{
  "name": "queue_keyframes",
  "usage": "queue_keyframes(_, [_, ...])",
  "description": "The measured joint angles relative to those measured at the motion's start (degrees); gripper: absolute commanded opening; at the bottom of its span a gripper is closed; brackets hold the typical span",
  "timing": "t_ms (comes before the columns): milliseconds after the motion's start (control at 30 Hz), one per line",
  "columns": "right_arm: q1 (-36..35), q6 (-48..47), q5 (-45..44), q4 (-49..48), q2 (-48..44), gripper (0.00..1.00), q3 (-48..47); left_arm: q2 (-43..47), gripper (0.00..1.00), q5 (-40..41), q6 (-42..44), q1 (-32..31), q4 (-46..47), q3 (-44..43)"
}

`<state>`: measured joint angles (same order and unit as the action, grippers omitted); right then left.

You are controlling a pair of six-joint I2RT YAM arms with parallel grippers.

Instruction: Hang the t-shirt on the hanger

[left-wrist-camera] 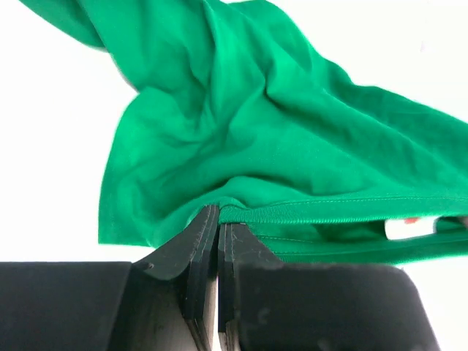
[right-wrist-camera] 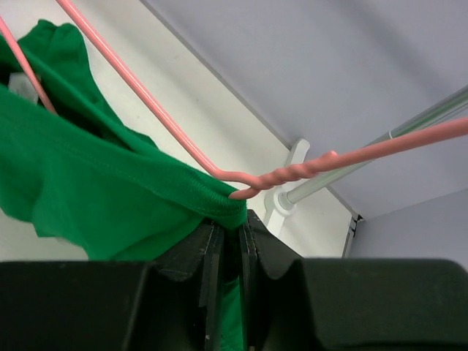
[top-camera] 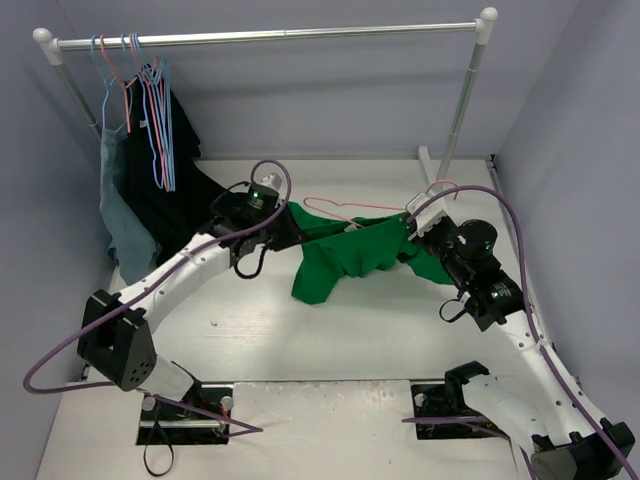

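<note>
The bright green t-shirt hangs stretched between my two grippers above the table, its body drooping to the table at the lower left. My left gripper is shut on its ribbed edge. The white neck label shows to the right of the left gripper. My right gripper is shut on the shirt's ribbed collar. The pale pink wire hanger lies along the shirt's top edge, one arm inside the cloth. Its twisted neck sits just above the right gripper; its hook points right.
A clothes rail spans the back on two posts, the right post close behind my right gripper. Blue wire hangers, a black garment and a grey-blue garment hang at the rail's left end, near my left arm.
</note>
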<state>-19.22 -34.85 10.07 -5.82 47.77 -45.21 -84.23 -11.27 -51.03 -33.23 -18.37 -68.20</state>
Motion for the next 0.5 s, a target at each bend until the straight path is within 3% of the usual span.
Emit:
queue_keyframes(400, [-0.17, -4.74, 0.33, 3.21, 2.84, 0.0, -0.57, -3.43, 0.0, 3.52, 12.92, 4.7, -23.58, -31.34])
queue_keyframes(500, [-0.74, -5.22, 0.59, 3.39, 4.37, 0.0, -1.97, -4.42, 0.0, 3.69, 14.29, 4.68, -26.56, -35.28])
